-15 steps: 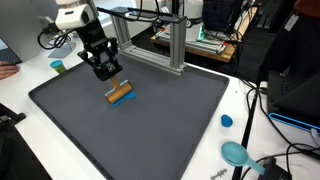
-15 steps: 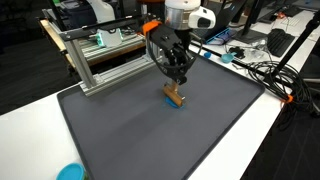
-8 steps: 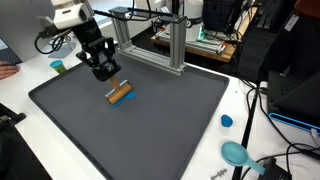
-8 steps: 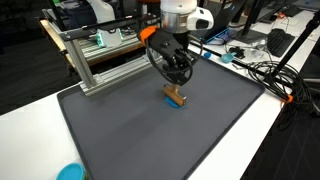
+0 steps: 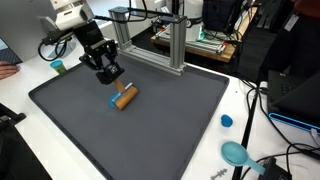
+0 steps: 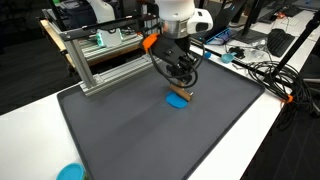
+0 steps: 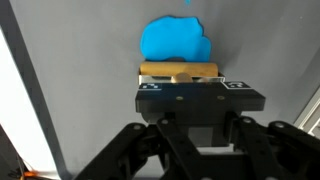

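My gripper (image 5: pixel 116 86) is shut on the upright wooden handle of a short tan cylinder (image 5: pixel 125 97), which sits crosswise below, down at the dark grey mat (image 5: pixel 150 135). In an exterior view the cylinder (image 6: pixel 183 94) is below the fingertips of the gripper (image 6: pixel 184 89), with a flat blue piece (image 6: pixel 177 101) lying on the mat right under it. The wrist view shows the cylinder (image 7: pixel 180 71) below the tips of the gripper (image 7: pixel 180 80) and the blue piece (image 7: pixel 175 40) beyond it. From the opposite side, the cylinder hides only part of the blue piece.
An aluminium frame (image 5: pixel 168 45) stands along the mat's far edge (image 6: pixel 100 60). A small blue cap (image 5: pixel 227 121) and a teal scoop (image 5: pixel 236 153) lie on the white table. A teal cup (image 5: pixel 58 67) sits behind the arm. Cables (image 6: pixel 255 68) run beside the mat.
The cylinder has come down a little with the gripper and shifted slightly; the blue piece still lies partly covered on the mat. The jaws stayed shut.
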Controlling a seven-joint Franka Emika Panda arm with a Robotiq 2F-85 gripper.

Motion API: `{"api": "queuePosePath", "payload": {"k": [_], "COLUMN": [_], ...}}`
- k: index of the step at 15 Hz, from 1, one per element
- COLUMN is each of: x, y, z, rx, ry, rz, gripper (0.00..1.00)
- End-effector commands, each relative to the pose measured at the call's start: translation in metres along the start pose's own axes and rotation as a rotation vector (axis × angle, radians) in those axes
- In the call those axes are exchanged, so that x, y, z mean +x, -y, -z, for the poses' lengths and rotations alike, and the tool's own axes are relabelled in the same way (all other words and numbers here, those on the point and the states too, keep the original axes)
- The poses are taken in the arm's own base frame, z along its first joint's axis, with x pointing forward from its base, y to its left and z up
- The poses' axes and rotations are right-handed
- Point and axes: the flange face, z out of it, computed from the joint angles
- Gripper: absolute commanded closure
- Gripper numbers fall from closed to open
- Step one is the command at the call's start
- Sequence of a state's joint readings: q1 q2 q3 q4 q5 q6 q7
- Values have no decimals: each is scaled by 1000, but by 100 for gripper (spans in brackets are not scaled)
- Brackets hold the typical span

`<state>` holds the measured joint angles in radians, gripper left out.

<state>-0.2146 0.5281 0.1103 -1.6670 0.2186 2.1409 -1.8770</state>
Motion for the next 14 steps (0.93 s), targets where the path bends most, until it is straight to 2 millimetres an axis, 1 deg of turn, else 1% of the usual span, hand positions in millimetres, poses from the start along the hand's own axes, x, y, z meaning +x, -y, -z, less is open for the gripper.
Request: {"api": "queuePosePath", "payload": {"k": [1, 2, 3, 4, 6, 8, 9, 11, 13, 14], "x": [12, 14, 17, 20, 20, 13, 8, -1, -9, -11], "y": [-4, -6, -7, -8, -3, 3, 5, 5, 5, 7], "z": [-57, -53, -42, -21, 7, 26, 30, 32, 20, 6], "rx": [63, 59, 48, 25, 11, 13, 21, 24, 48, 80], "ry": [-82, -86, -74, -37, 23, 89, 110, 146, 174, 176], "rz": [33, 24, 10, 1, -24, -58, -77, -108, -132, -135], "gripper": [79, 79, 79, 79, 79, 79, 79, 79, 79, 79]}}
